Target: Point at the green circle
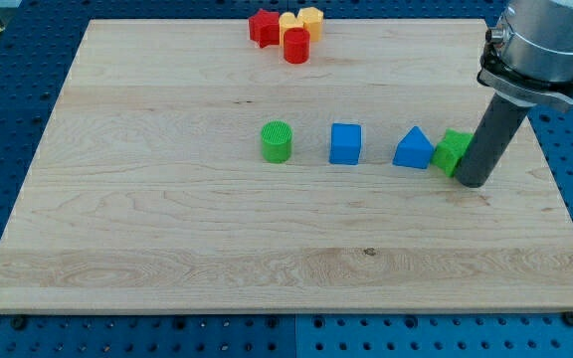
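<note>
Jaws do not exist on this arm, so nothing is open, shut or held; it ends in a dark rod, and my tip rests on the wooden board toward the view's right, nearest the bottom edge of anything on the table. Touching or just beside the rod, at about ten o'clock from my tip, sits a green block whose shape I cannot make out because the rod partly covers it. Next at nine o'clock comes the blue triangle, then the blue cube, and last in that row the green circle, upright and well apart from my tip. That row runs nearly straight across the middle, so reaching the target likely means passing along the bottom side of the two blue blocks to avoid knocking them. Farthest off, at roughly eleven o'clock near the view's top edge, a tight cluster holds a red star-like block, a red cylinder and two yellow blocks, packed touching and out of the way.
</note>
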{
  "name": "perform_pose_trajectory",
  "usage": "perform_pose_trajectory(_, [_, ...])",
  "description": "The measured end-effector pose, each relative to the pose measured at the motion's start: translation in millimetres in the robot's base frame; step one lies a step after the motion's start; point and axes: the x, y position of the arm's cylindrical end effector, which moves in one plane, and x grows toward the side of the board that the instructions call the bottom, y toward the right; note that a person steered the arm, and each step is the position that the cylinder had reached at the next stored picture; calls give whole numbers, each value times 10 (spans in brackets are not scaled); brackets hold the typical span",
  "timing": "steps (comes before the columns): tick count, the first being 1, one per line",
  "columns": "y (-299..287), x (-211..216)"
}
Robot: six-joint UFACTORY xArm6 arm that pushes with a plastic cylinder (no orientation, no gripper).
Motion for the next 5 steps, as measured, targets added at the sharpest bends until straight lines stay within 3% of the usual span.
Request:
perform_pose_trajectory(2, [0,-44])
perform_pose_trajectory(3, [1,200])
perform_pose_trajectory(4, [15,914])
perform_pose_trajectory(5, [-374,991])
